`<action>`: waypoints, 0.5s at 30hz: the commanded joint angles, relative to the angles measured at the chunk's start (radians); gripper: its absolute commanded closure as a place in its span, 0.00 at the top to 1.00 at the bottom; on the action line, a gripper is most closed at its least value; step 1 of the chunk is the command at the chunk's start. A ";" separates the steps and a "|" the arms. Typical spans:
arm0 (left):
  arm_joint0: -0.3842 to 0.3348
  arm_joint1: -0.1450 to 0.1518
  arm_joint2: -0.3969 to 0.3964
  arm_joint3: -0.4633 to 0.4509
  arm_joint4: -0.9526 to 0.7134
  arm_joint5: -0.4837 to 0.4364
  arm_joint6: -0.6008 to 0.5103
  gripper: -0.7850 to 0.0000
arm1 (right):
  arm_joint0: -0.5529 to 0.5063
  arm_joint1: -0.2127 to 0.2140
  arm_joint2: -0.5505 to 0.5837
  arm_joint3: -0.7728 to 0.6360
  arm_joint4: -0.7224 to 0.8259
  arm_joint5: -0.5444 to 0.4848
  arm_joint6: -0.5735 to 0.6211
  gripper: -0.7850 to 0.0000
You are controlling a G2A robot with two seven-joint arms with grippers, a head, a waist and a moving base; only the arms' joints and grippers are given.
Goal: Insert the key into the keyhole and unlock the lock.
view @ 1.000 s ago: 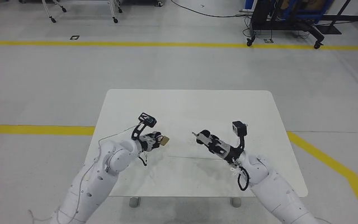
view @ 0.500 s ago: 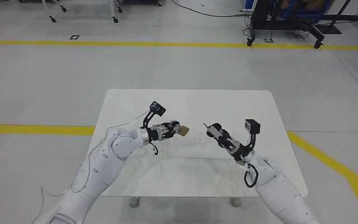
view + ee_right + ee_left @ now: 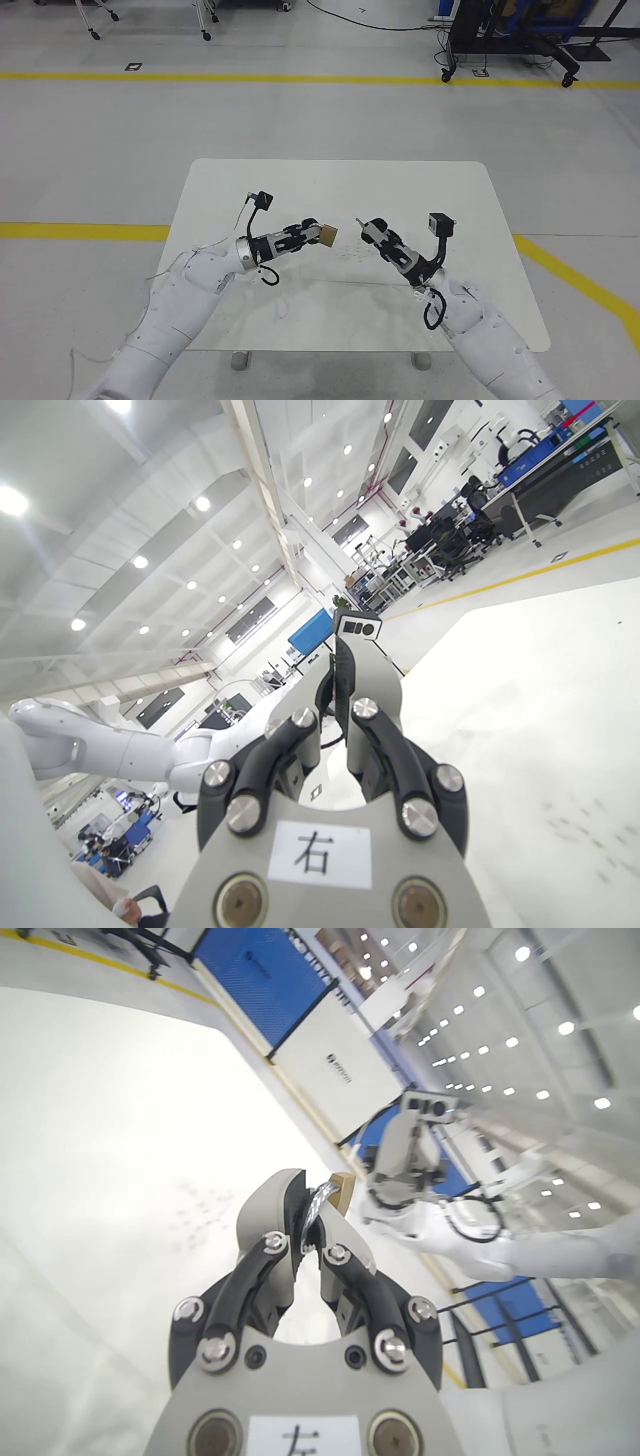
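Top view: our left gripper (image 3: 303, 234) is clamped on the lock (image 3: 326, 234), which sticks out just past its fingertips. The right gripper (image 3: 368, 230) pinches the key (image 3: 358, 218), which pokes out front and sits near the lock but not touching. Left wrist view: we've only got it by the shackle (image 3: 320, 1193), so the body might swivel, and we'd push in slow and straight. Right wrist view: the fingers (image 3: 370, 680) are squeezed together and the key's hard to make out, so we'd line up off the top view.
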 commanded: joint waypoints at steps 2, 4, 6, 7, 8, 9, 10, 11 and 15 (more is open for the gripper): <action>-0.049 -0.007 0.039 0.053 -0.088 0.034 -0.150 0.00 | 0.024 -0.013 -0.021 0.044 0.008 0.005 -0.031 0.00; -0.074 -0.014 0.062 0.072 -0.095 0.050 -0.196 0.00 | 0.042 -0.021 -0.032 0.069 0.007 0.005 -0.048 0.00; -0.092 -0.020 0.077 0.088 -0.102 0.057 -0.219 0.00 | 0.057 -0.029 -0.044 0.087 0.011 -0.002 -0.066 0.00; -0.099 -0.024 0.085 0.093 -0.107 0.061 -0.225 0.00 | 0.064 -0.033 -0.050 0.096 0.016 -0.007 -0.072 0.00; -0.104 -0.027 0.090 0.097 -0.114 0.060 -0.229 0.00 | 0.071 -0.036 -0.055 0.104 0.018 -0.012 -0.073 0.00; -0.109 -0.030 0.096 0.101 -0.118 0.060 -0.232 0.00 | 0.078 -0.039 -0.060 0.114 0.020 -0.014 -0.072 0.00; -0.112 -0.032 0.101 0.106 -0.123 0.061 -0.234 0.00 | 0.084 -0.043 -0.067 0.123 0.021 -0.014 -0.066 0.00; -0.116 -0.035 0.106 0.112 -0.128 0.065 -0.238 0.00 | 0.090 -0.046 -0.076 0.133 0.024 -0.015 -0.058 0.00; -0.135 -0.047 0.124 0.145 -0.132 0.070 -0.229 0.00 | 0.112 -0.059 -0.111 0.166 0.038 -0.022 -0.027 0.00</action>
